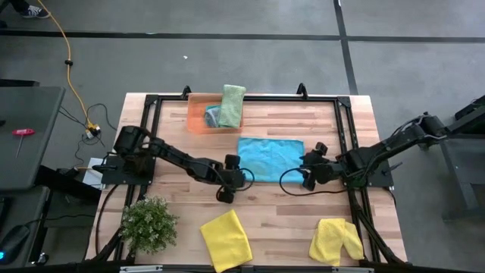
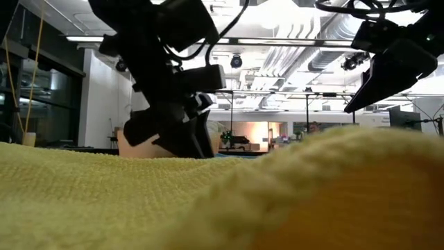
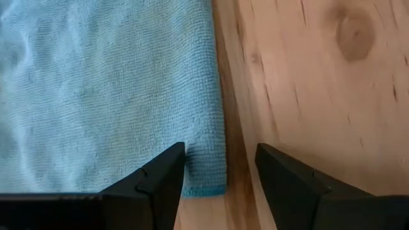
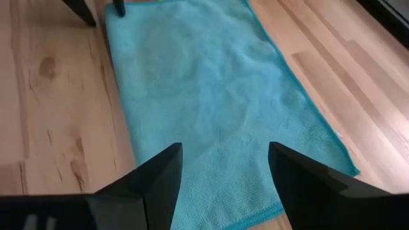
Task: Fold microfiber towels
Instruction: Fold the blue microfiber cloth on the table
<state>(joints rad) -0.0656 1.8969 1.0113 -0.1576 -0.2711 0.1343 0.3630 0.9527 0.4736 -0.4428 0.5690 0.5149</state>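
Observation:
A teal-blue towel (image 1: 270, 158), folded into a rectangle, lies flat in the middle of the table. My left gripper (image 1: 231, 182) is open at the towel's near left corner. In the left wrist view (image 3: 220, 156) one finger stands over the towel (image 3: 96, 83) and the other over bare wood. My right gripper (image 1: 307, 174) is open over the towel's right end (image 4: 204, 96). Two yellow towels (image 1: 226, 239) (image 1: 336, 241) lie at the near edge. One of them fills the low view's foreground (image 2: 139, 194).
An orange tray (image 1: 198, 121) at the far edge holds a folded light green towel (image 1: 233, 105) and a grey one (image 1: 213, 115). A small green plant (image 1: 149, 222) stands at the near left corner. Bare wood lies between the teal towel and the yellow ones.

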